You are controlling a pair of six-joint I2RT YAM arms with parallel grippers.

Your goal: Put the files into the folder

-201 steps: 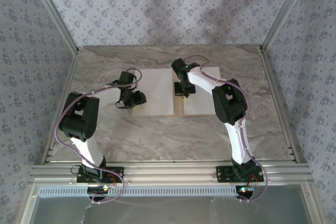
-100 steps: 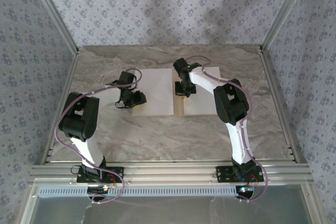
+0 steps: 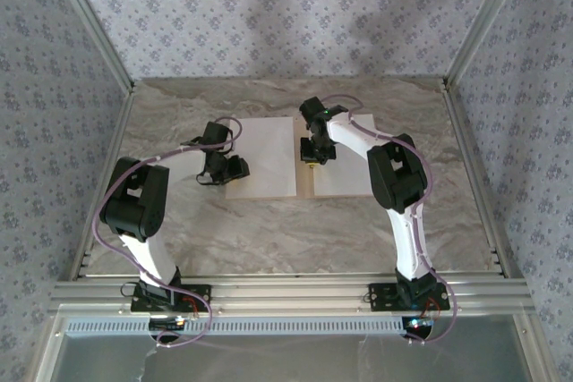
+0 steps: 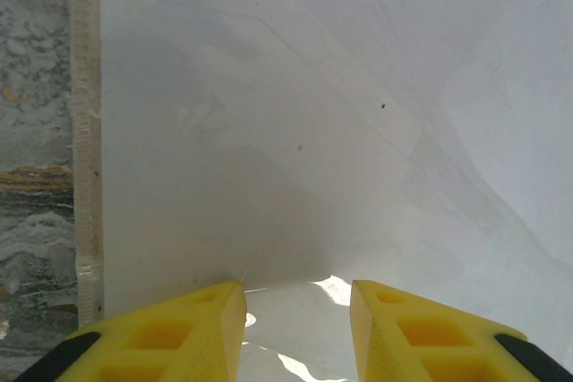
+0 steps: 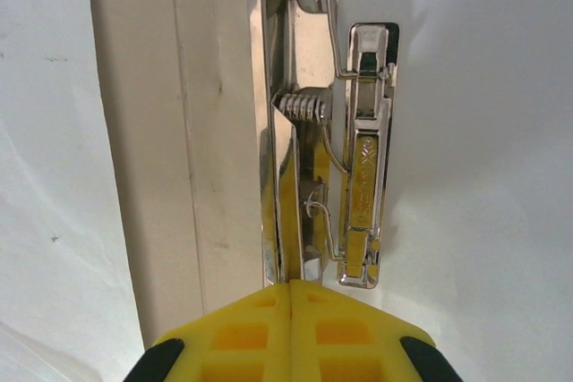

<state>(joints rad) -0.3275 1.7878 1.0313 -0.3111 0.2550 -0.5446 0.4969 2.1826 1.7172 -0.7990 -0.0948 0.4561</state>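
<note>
Tan cardboard folder (image 3: 305,187), lying open and flat on the marble table (image 3: 269,230), metal clip (image 5: 363,158) along its spine. Files (image 3: 267,154): a white sheet spread left of the clip; the white right of the clip may be sheet or lining. Right gripper (image 5: 289,285): jaws pressed together, tip just short of the clip, probably to work its lever. Left gripper (image 4: 295,297): jaws partly apart, nothing between them, low over the sheet left of the clip, likely to steady it.

Soft, even light fills the top view, which is a little blurry. The metal clip (image 5: 363,158) shines with glare, and a gray shadow lies on the files (image 4: 313,131).
</note>
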